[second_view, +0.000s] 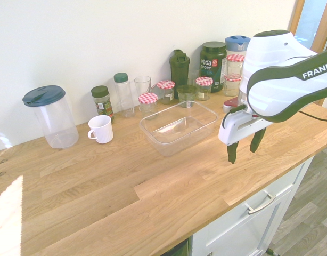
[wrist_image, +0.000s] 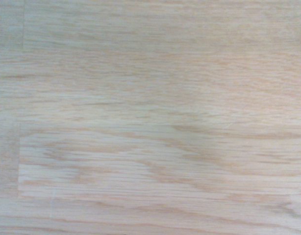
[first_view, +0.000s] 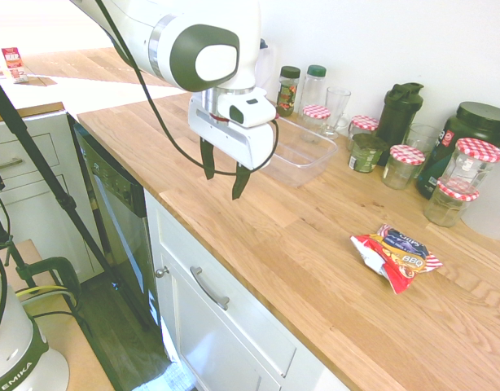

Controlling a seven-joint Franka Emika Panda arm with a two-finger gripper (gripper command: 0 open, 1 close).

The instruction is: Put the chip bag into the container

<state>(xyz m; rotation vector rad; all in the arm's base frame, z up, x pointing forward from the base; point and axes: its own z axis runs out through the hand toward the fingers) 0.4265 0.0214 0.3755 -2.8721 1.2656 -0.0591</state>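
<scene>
Hand (first_view: 223,185) empty, fingers apart, pointing down above bare counter (first_view: 299,252), just beside tub (first_view: 303,151). Bag (first_view: 398,256) flat on counter, well apart from hand, on side away from tub; long axis roughly along counter's length. Tub empty.

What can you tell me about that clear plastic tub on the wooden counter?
The shallow rectangular clear plastic tub has rounded corners and a slightly flared rim. It looks thin and see-through, so the wood grain shows through its floor. It has no lid and nothing inside. It sits flat and upright on the wooden counter, just in front of the row of jars by the wall. Nothing appears to touch it but the counter.
</scene>
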